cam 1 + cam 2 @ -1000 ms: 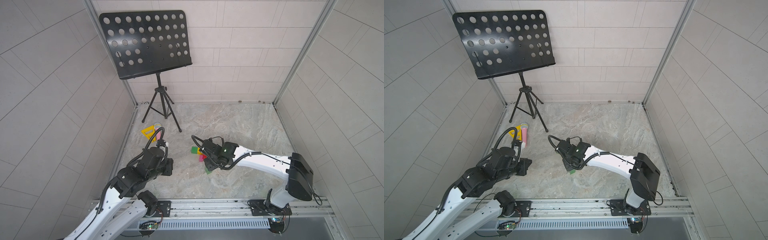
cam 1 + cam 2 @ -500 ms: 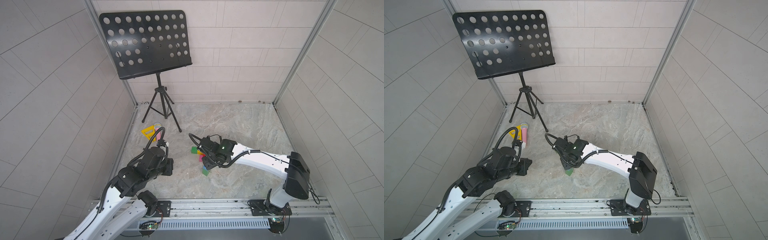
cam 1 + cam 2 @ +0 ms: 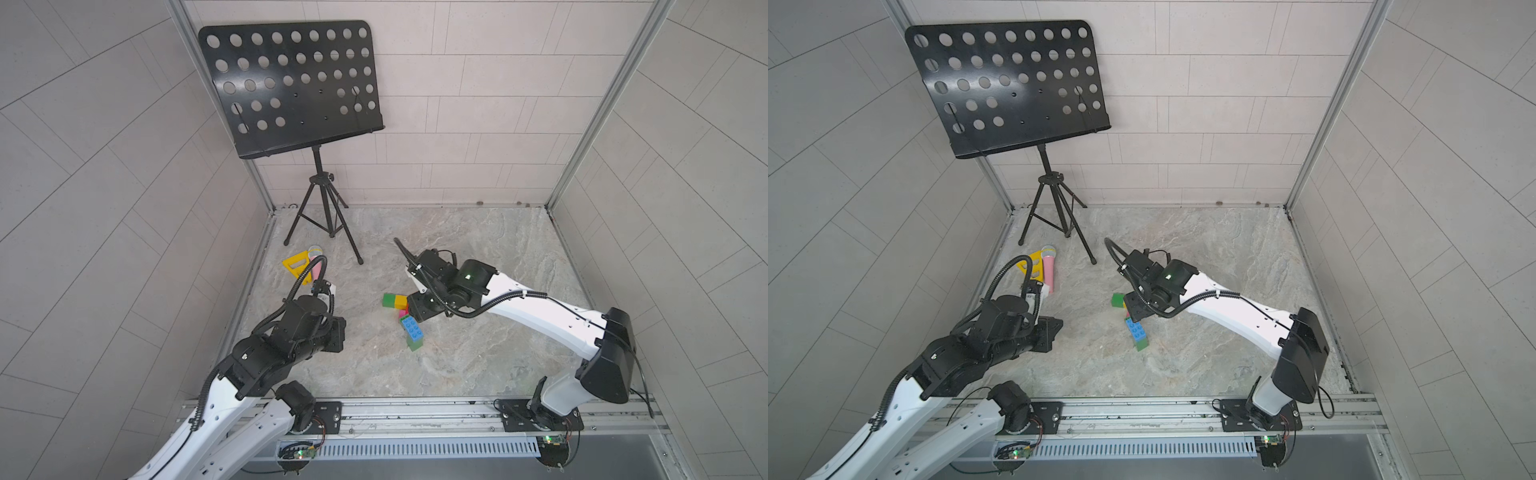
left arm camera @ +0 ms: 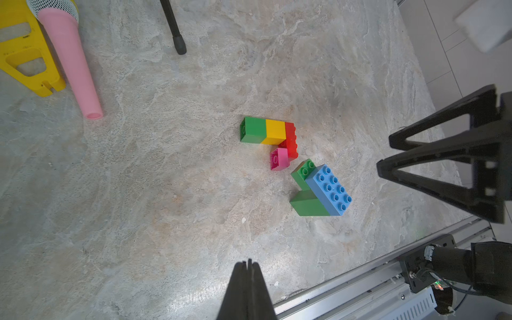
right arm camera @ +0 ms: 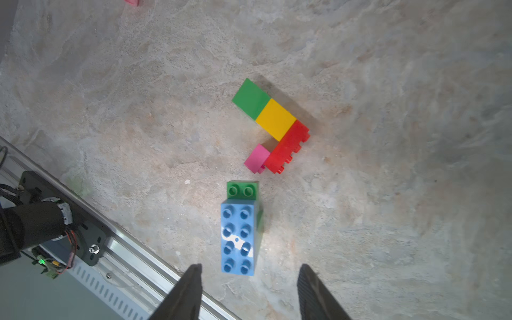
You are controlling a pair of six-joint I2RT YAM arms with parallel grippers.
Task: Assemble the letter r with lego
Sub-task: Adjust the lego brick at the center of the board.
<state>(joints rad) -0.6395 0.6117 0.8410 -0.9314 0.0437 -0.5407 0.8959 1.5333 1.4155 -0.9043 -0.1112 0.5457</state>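
Note:
Two lego pieces lie in the middle of the floor. One is a joined row: green brick [image 4: 253, 128], yellow brick [image 4: 275, 131] and red brick [image 4: 291, 141], with a pink brick [image 4: 279, 158] at the red brick's end. Beside it a long blue brick [image 5: 238, 238] sits studs-up on green bricks [image 4: 307, 205]. My right gripper [image 5: 250, 265] is open above the blue brick's near end, its fingers clear of it. My left gripper [image 4: 249, 261] is shut and empty, over bare floor to the left of the bricks.
A black music stand [image 3: 291, 87] rises at the back left; one tripod foot [image 3: 360, 262] reaches toward the bricks. A yellow plastic triangle [image 3: 296, 266] and a pink toy microphone [image 3: 1049, 270] lie by the left wall. A metal rail [image 3: 415, 411] runs along the front.
The right gripper has opened and let go of the blue-and-green piece, and has drawn back from it. The left arm has not moved.

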